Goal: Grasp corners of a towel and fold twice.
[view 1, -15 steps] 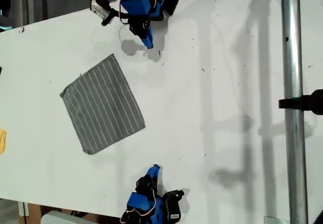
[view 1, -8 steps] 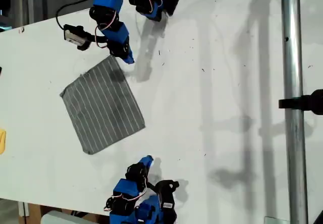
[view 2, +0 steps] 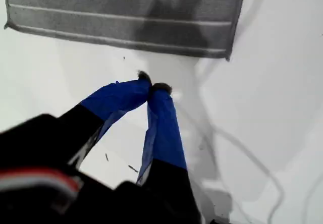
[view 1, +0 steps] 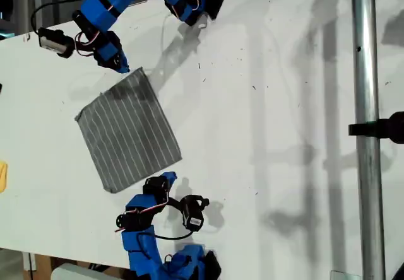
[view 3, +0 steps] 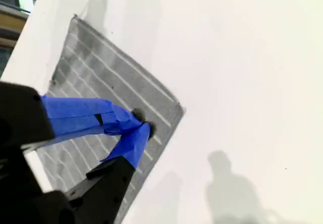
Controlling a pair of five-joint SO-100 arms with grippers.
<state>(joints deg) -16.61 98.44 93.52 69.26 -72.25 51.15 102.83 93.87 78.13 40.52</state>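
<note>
The towel [view 1: 128,132] is lying flat and unfolded on the white table [view 1: 271,135], toward the exterior view's left. My first gripper [view 2: 151,87] is hovering just off one towel edge, jaws closed on nothing. My second gripper [view 3: 143,123] is hanging over the towel, jaws together, empty.

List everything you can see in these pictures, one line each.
towel: one, grey with white stripes, flat on the table toward the exterior view's left
yellow thing: one, yellow, cut off at the exterior view's left edge
table: one, white, filling most of the view
pole: one, silver, upright at the exterior view's right
my first gripper: one, blue, shut, beside a towel corner
my second gripper: one, blue, shut, near the opposite towel edge
</note>
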